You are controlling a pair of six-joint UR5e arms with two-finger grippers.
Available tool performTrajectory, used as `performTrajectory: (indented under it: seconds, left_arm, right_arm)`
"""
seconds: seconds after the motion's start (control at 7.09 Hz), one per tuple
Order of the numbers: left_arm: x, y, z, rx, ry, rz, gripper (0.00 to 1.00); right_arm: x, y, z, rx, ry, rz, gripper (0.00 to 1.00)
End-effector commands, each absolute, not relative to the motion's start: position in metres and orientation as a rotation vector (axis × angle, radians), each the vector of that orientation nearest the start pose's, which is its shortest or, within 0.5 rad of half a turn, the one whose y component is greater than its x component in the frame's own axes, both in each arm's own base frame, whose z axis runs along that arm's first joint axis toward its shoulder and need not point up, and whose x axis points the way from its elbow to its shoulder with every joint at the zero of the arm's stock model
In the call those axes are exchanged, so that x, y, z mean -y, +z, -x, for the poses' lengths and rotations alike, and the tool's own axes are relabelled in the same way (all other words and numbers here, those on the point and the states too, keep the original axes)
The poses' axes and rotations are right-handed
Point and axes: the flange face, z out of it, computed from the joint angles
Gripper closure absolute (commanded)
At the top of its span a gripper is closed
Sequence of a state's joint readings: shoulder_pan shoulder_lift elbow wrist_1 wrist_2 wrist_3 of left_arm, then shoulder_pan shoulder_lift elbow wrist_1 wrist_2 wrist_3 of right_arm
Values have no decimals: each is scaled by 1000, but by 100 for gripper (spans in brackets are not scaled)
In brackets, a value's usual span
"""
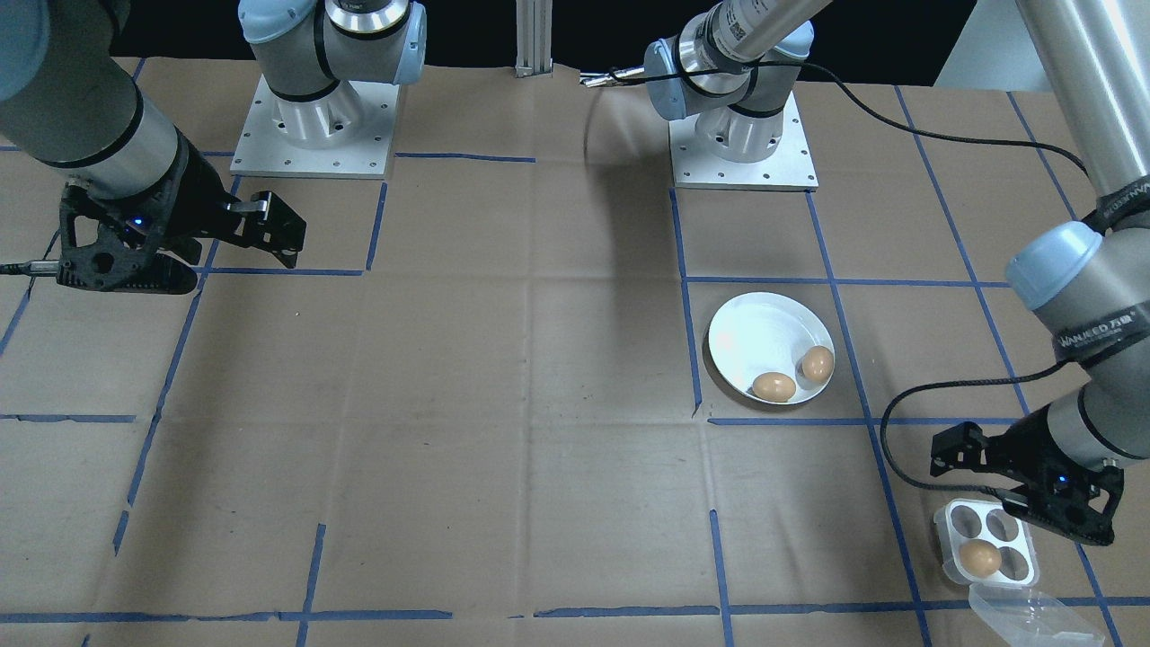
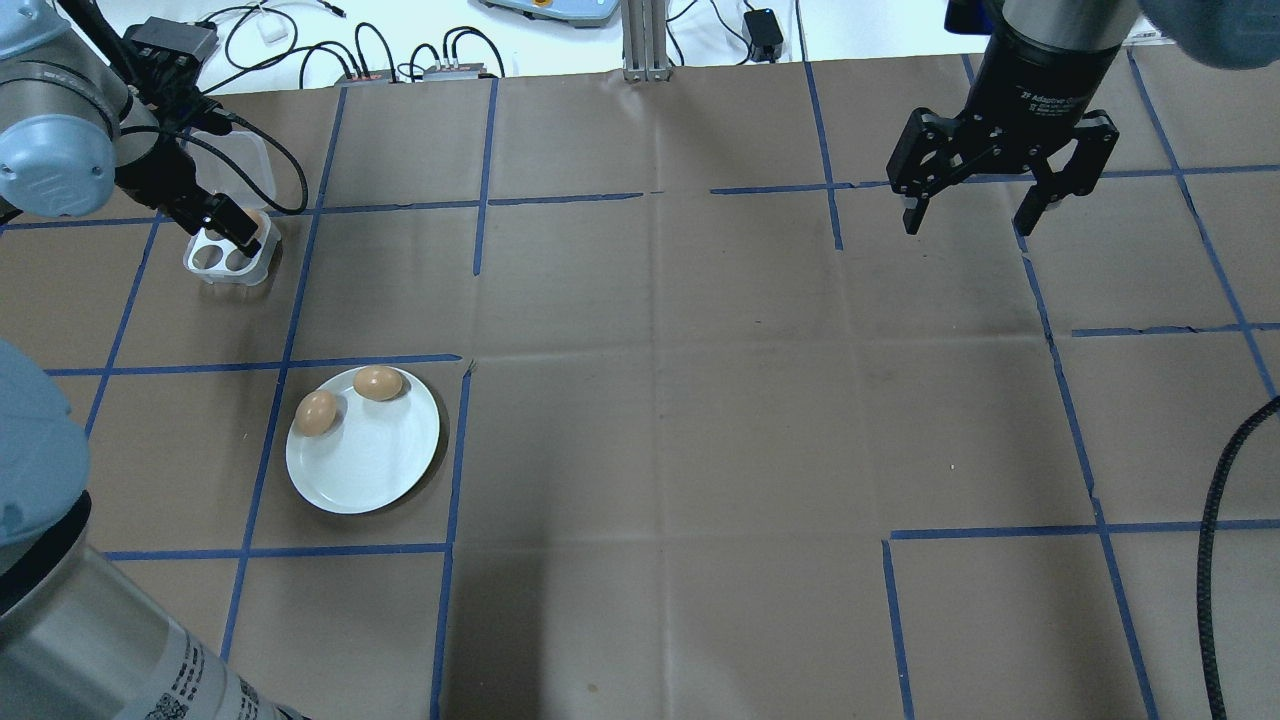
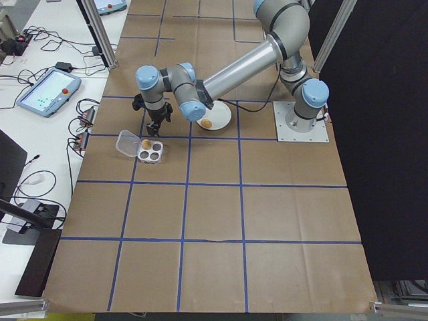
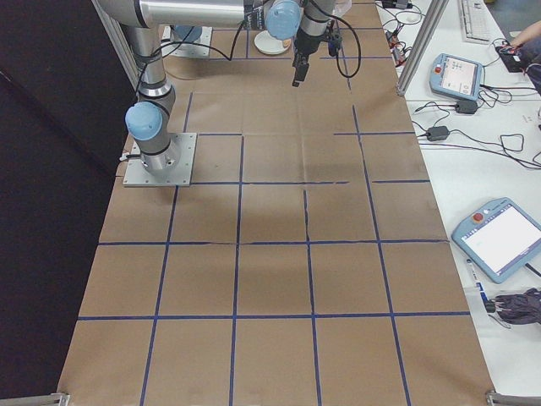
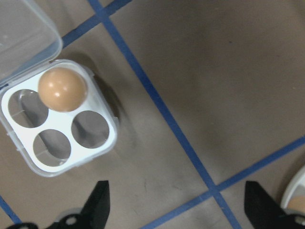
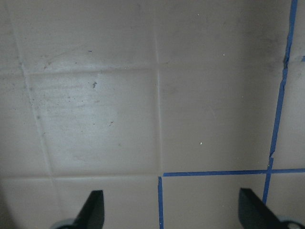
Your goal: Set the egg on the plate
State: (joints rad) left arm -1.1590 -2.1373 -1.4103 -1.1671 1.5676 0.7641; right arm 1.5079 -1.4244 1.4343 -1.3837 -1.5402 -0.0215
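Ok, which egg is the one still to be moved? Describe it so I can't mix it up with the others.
Find the left gripper; just by it sits a small square white egg tray with a clear lid folded open. The egg stands in one of its four cups, the other three empty. The two other brown eggs lie on the round white plate.

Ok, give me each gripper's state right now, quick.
Left gripper: open, holding nothing, beside the small white four-cup egg tray.
Right gripper: open, empty, above bare brown table paper.
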Motion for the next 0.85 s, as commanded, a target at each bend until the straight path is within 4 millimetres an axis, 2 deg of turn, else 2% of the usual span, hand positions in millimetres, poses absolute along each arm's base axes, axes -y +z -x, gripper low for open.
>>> performTrajectory:
  seconds: [0.0, 0.14, 0.28, 0.42, 0.7]
  left_arm:
    - [711, 255, -168, -3134, -25, -170, 1]
    - [716, 247, -170, -3136, -31, -83, 1]
    - [724, 239, -173, -3125, -60, -84, 1]
    - [731, 221, -176, -3128, -45, -86, 2]
    - [739, 210, -177, -3128, -34, -94, 11]
  right_arm:
    - [540, 461, -103, -3087, 304, -69, 0]
    - [540, 462, -102, -3089, 302, -68, 0]
    - [540, 461, -103, -3087, 304, -69, 0]
    - [540, 462, -102, -3089, 302, -68, 0]
    - [540, 462, -103, -3087, 302, -69, 0]
